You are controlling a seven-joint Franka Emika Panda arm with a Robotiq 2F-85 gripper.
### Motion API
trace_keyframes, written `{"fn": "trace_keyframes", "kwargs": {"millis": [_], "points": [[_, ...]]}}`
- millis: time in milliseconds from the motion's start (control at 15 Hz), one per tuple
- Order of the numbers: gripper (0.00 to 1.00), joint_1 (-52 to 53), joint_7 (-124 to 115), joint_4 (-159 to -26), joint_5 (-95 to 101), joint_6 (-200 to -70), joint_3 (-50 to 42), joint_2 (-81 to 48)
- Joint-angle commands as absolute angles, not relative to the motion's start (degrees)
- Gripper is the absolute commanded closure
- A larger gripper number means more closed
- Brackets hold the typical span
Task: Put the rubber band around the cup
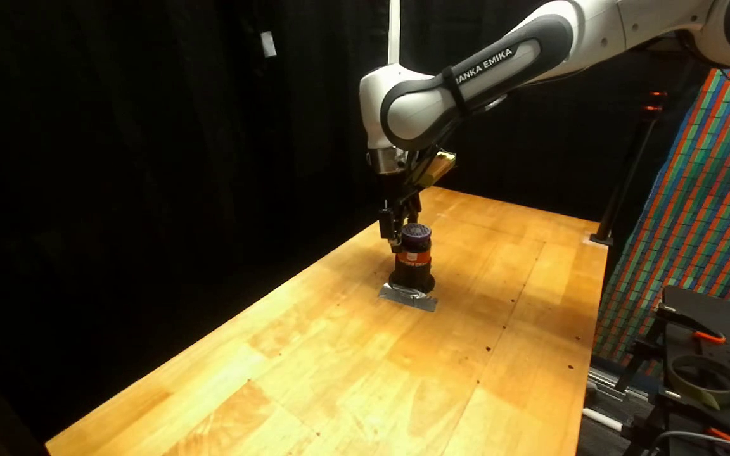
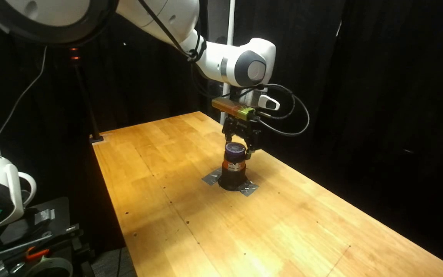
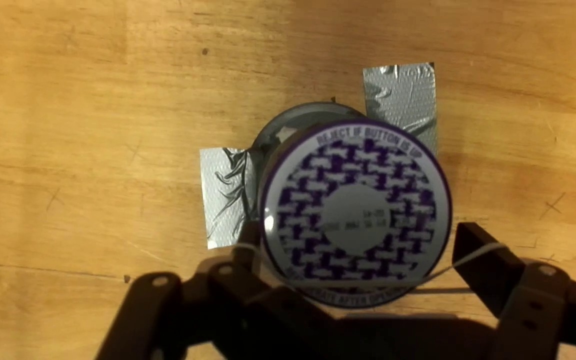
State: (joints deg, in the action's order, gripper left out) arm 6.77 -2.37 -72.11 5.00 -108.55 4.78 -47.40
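Upright on the wooden table (image 1: pixel 339 354), in both exterior views: the cup (image 1: pixel 414 256), dark, with an orange label (image 2: pixel 233 165) and with a purple-and-white lid (image 3: pixel 355 220) hiding the contents. Under the cup, a dark flared base (image 2: pixel 232 179); cannot tell whether a socket with the cup sunk inside or a stand beneath. In the wrist view, mostly covered by the lid, with a pale patch (image 3: pixel 285 132) showing beside the lid, too dim to name.

Astride the cup's lid, the gripper (image 3: pixel 360 240), unclenched, with fingers (image 3: pixel 490 277) spread to either side; cannot tell whether touching the lid. Looped over both fingers and pulled taut: the pale rubber band (image 3: pixel 358 283), with one strand passing across the lid's face rather than around the cup's side. Hard to judge whether lying on the lid or held above. Just right of the lid in the wrist view, a thin dim line (image 3: pixel 448 290); cannot tell whether another strand, a shadow or a table mark.

Flanking the cup's base, strips of silver tape (image 3: pixel 403 95), partly hidden under the lid in the wrist view. Above the cup, the robot arm (image 2: pixel 212 61), cut off by the edges in both exterior views.
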Motion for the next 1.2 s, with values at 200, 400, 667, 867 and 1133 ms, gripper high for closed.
{"fn": "trace_keyframes", "kwargs": {"millis": [200, 400, 667, 867, 1133], "points": [[0.0, 7.64, -1.74, -72.95, 4.68, -102.75, 4.03, -45.2], [0.0, 7.86, -1.73, -75.35, 4.87, -100.83, 4.14, -43.82], [0.0, 8.03, -2.32, -81.81, 5.12, -103.63, 4.3, -40.49], [0.0, 8.14, -2.89, -89.95, 5.28, -108.23, 4.4, -35.7], [0.0, 8.33, -3.45, -100.32, 5.26, -116.29, 4.6, -29.84]]}}
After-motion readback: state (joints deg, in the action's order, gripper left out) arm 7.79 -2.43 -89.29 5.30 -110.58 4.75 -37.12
